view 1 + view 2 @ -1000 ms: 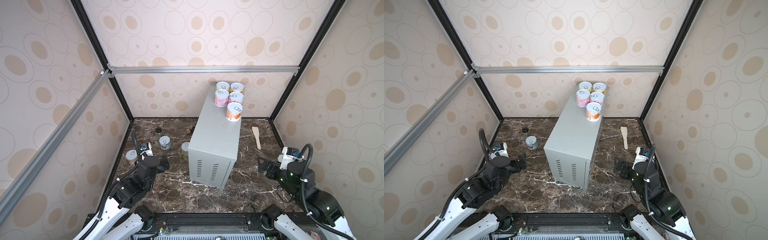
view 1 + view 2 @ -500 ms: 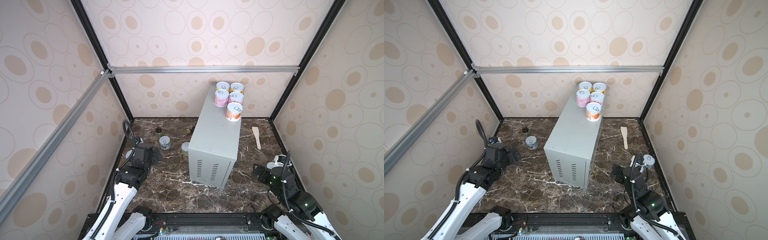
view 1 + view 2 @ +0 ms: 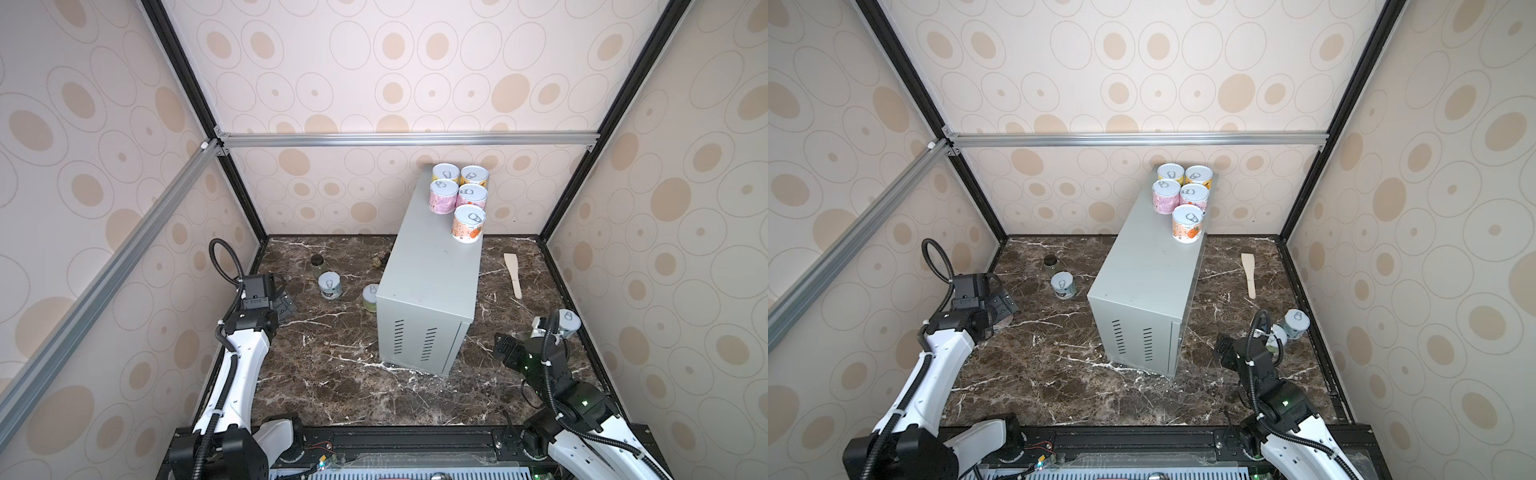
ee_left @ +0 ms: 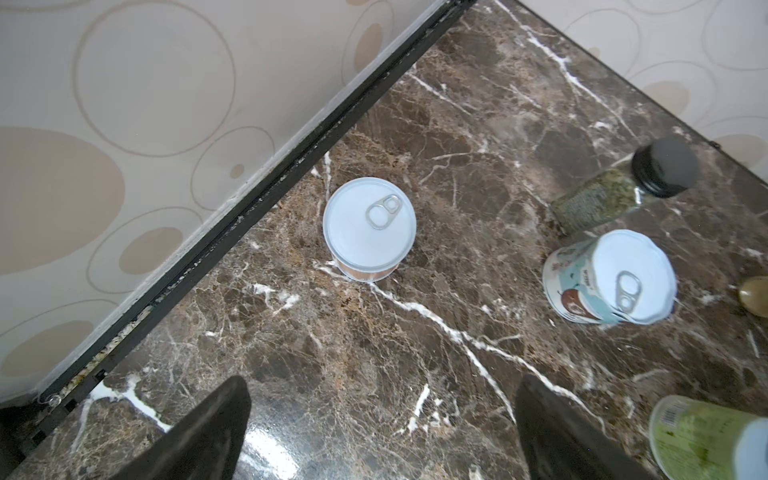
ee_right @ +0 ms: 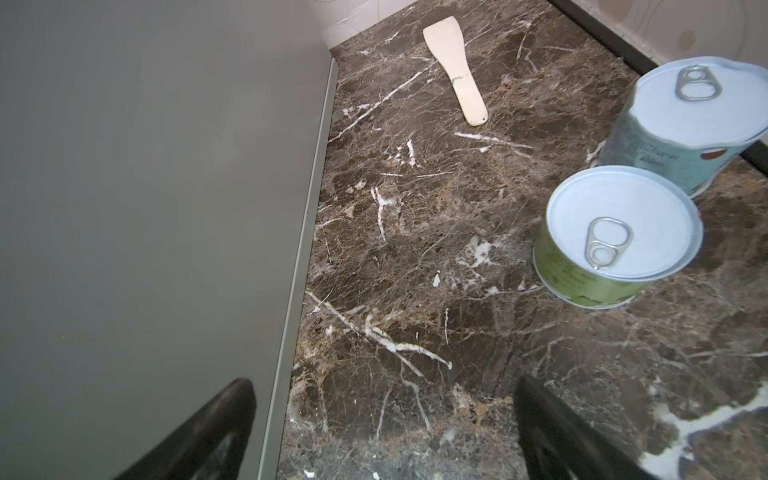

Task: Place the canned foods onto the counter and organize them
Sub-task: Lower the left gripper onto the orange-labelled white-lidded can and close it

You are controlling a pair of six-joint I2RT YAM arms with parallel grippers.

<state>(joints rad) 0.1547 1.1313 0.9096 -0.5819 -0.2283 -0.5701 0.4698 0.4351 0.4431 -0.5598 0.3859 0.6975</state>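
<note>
Two hands hang low over the marble (image 3: 332, 390), one on each side of the worktop (image 3: 428, 270). Both stand spread wide and hold nothing.

Right arm: folded close to the front rail, right hand (image 5: 384, 395) pointing along the worktop's side wall. The right green tin (image 5: 619, 232) and right blue tin (image 5: 690, 120) stand upright just beside each other, off the hand's line toward the right wall. Judgement: the wrist must turn toward them before the jaws can close.

Left arm: extended forward along the left wall, wrist pitched down, left hand (image 4: 382, 399) aimed at the wall tin (image 4: 370, 224), upright near the wall frame. The wide spread suits the tin's girth.

Farther on, the left blue tin (image 3: 329, 285) stands beside a jar (image 3: 317, 264). The left green tin (image 3: 370, 297) stands just beside the worktop.

Farthest, five tins (image 3: 471, 196) sit packed at the worktop's far end, probably to leave the near top free for the five on the marble.
</note>
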